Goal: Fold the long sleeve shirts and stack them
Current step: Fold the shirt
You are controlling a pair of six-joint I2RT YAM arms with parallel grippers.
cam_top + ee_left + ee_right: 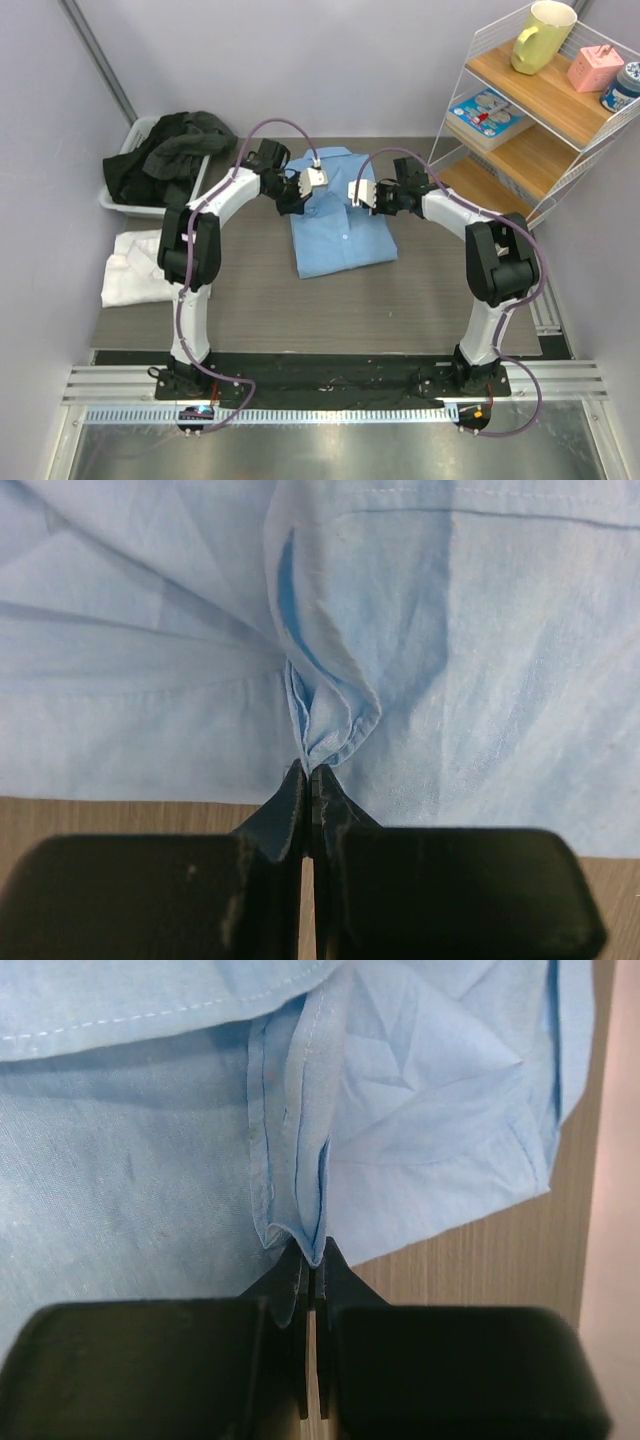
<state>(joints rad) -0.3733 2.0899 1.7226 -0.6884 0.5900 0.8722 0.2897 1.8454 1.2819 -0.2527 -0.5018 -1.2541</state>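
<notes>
blue shirt (pixel 343 240): folded, lying flat at the middle of the table (pixel 430 300); collar toward the far side
left pincer (pixel 308 777): clamped on a pinch of the blue shirt's cloth, far-left part
right pincer (pixel 312 1256): clamped on a stitched fold of the blue shirt, far-right part
white shirt (pixel 135 268): rumpled at the table's left edge; apart from the blue shirt
bin (pixel 113 197): far left; holds dark clothes (pixel 170 150)

Top view: left arm (pixel 225 200) and right arm (pixel 445 208) cover the far part of the light blue shirt (pixel 345 245). White shirt (pixel 135 270) partly behind the left arm; I can't see its right edge. Wrist views crop the blue cloth.
</notes>
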